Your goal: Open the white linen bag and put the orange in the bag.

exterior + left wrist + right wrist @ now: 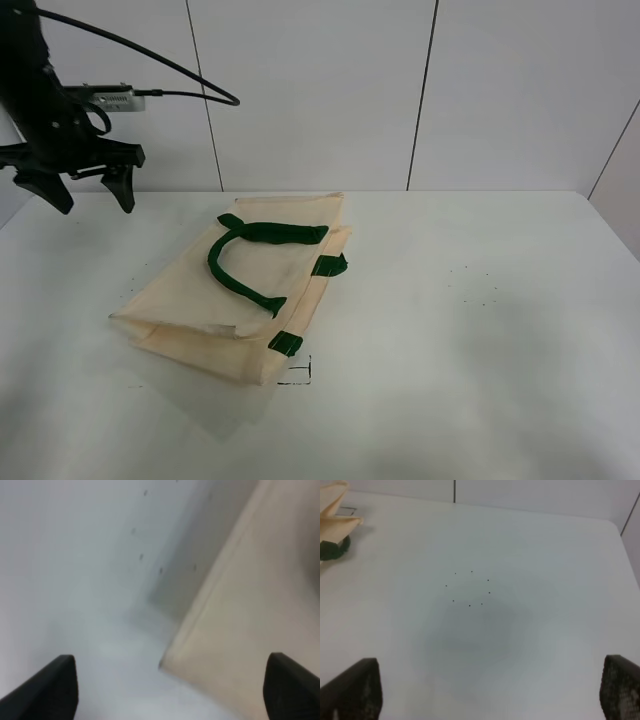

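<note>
Exterior high view, white linen bag (235, 295) flat left of table (480, 330) centre, long axis near-left to far-right, left gripper (85, 190) released above far-left corner, right gripper (485, 690) jaws apart, empty.

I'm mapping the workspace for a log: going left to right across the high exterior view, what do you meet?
Left gripper, raised and open at the far left → white linen bag, lying flat → its dark green handle → bare white table. No orange shows.
</note>
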Robot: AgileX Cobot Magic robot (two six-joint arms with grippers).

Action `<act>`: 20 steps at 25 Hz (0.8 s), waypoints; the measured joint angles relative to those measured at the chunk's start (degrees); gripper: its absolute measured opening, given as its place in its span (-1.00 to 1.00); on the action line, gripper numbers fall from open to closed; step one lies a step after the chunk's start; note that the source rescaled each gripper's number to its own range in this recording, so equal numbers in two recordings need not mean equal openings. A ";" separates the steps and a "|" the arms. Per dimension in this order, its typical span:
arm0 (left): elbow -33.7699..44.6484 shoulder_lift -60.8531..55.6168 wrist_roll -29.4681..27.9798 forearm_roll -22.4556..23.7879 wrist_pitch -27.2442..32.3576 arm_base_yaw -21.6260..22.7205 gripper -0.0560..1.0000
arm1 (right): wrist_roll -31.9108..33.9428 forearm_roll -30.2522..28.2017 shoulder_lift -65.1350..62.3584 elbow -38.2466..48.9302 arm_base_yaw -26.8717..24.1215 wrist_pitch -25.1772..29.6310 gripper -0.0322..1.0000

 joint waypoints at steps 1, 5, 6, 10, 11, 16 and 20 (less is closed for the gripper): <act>2.00 -3.35 0.00 0.06 0.05 0.00 0.84 | 0.00 0.00 0.00 0.00 0.00 0.00 1.00; 11.37 -16.51 0.32 0.48 0.07 0.00 0.84 | 0.00 0.00 0.00 0.00 0.00 0.00 1.00; 14.45 -20.96 0.44 0.86 0.09 0.00 0.84 | 0.00 0.00 0.00 0.00 0.00 0.00 1.00; 24.24 -35.14 1.31 1.43 0.15 0.00 0.84 | 0.00 0.00 0.00 0.00 0.00 0.00 1.00; 26.97 -38.84 1.57 1.43 0.20 0.00 0.84 | 0.00 0.00 0.00 0.00 0.00 0.00 1.00; 40.68 -56.74 3.12 1.43 -0.37 0.00 0.84 | 0.00 0.00 0.00 0.00 0.00 0.00 1.00; 50.84 -69.21 3.66 1.43 -4.19 0.00 0.84 | 0.00 0.00 0.00 0.00 0.00 0.00 1.00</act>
